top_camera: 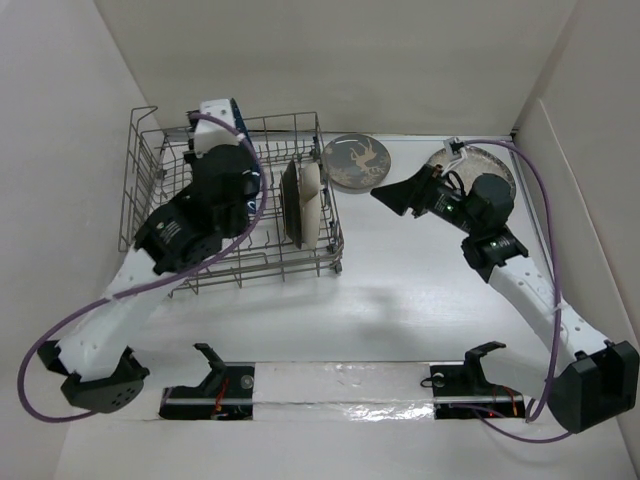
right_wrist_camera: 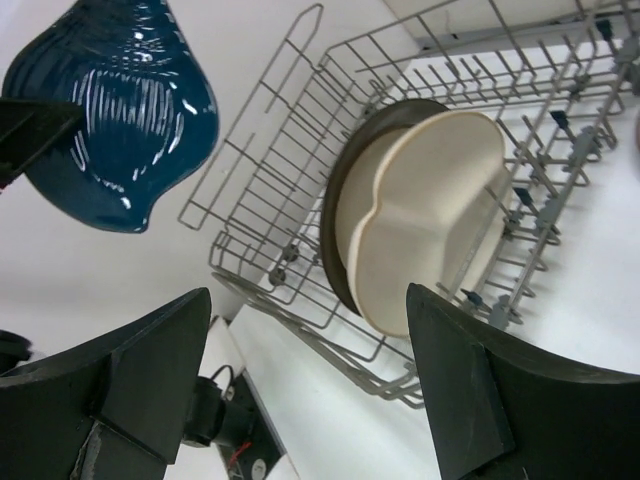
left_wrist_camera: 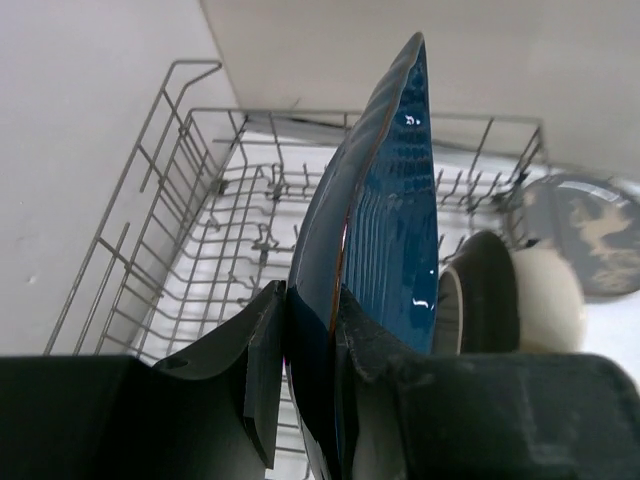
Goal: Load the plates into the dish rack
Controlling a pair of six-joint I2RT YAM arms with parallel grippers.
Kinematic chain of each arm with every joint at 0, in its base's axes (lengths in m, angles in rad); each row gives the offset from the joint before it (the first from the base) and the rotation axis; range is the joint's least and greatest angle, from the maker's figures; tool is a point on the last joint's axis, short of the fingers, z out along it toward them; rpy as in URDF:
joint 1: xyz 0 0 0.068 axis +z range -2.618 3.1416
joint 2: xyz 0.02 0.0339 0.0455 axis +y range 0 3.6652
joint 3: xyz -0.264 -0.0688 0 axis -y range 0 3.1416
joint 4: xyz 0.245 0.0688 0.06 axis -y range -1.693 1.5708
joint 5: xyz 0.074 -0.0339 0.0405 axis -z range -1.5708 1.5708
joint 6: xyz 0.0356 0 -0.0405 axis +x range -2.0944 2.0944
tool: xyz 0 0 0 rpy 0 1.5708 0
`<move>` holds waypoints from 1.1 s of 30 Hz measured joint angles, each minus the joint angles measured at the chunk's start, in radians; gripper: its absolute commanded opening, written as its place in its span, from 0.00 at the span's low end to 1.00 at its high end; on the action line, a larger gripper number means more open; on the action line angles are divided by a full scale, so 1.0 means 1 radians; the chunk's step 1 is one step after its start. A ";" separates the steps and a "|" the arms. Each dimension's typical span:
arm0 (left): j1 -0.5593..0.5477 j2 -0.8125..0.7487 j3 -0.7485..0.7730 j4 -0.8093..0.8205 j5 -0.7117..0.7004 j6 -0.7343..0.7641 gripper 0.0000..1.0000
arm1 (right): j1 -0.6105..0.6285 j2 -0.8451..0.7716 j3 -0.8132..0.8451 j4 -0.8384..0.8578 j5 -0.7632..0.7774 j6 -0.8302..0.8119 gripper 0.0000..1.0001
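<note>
My left gripper (left_wrist_camera: 312, 310) is shut on the rim of a glossy blue ribbed plate (left_wrist_camera: 390, 200) and holds it upright over the middle of the grey wire dish rack (top_camera: 135, 180). The blue plate also shows in the right wrist view (right_wrist_camera: 120, 110). Two plates stand upright in the rack's right end: the cream three-sectioned plate (right_wrist_camera: 430, 210) and the dark-brown-rimmed plate (right_wrist_camera: 345, 200) behind it. The dark grey deer plate (top_camera: 358, 160) lies flat on the table right of the rack. The speckled plate (top_camera: 497, 163) lies behind my right arm. My right gripper (top_camera: 385, 195) is open and empty, next to the deer plate.
Pale walls enclose the table on the left, back and right. A clear strip (top_camera: 340, 385) with two black fixtures runs along the near edge. Purple cables (top_camera: 540, 200) loop beside both arms.
</note>
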 measured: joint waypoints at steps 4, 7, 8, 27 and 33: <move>0.003 0.070 -0.077 0.010 -0.032 0.005 0.00 | 0.000 -0.027 -0.034 -0.043 0.037 -0.041 0.84; 0.001 0.083 -0.151 0.008 -0.031 0.008 0.00 | 0.000 -0.048 -0.064 -0.058 0.055 -0.060 0.84; 0.001 0.083 -0.171 0.009 -0.032 0.007 0.00 | 0.000 -0.051 -0.072 -0.063 0.058 -0.065 0.84; 0.110 0.096 -0.472 0.251 -0.001 0.088 0.00 | 0.000 -0.070 -0.132 -0.077 0.060 -0.090 0.82; 0.167 0.099 -0.545 0.303 0.074 0.105 0.00 | -0.006 -0.071 -0.134 -0.077 0.060 -0.090 0.82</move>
